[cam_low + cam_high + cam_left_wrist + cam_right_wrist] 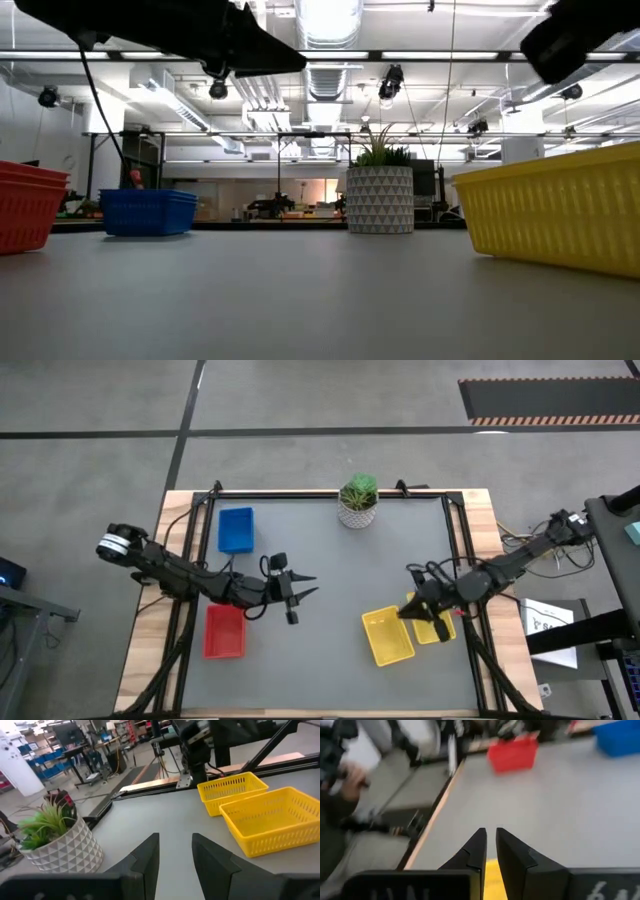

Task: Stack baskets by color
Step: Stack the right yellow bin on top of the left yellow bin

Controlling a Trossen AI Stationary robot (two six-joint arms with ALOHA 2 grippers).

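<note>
The right gripper (pixel 418 610) hangs over the yellow baskets (pixel 388 637), fingers (pixel 476 851) nearly together with a narrow gap, gripping nothing visible. The left gripper (pixel 308 589) hovers open and empty mid-table; the red stack (pixel 224 630) sits to its left, the blue stack (pixel 236 529) farther back.

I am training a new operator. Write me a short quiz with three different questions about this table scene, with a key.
1. True or false: the blue basket lies beside the yellow baskets.
2. Which gripper hovers over a yellow basket: A left, B right?
3. Fill in: the white pot holds a green ____.

Key: 1 false, it lies near the red basket. 2 B, the right gripper. 3 plant.
</note>
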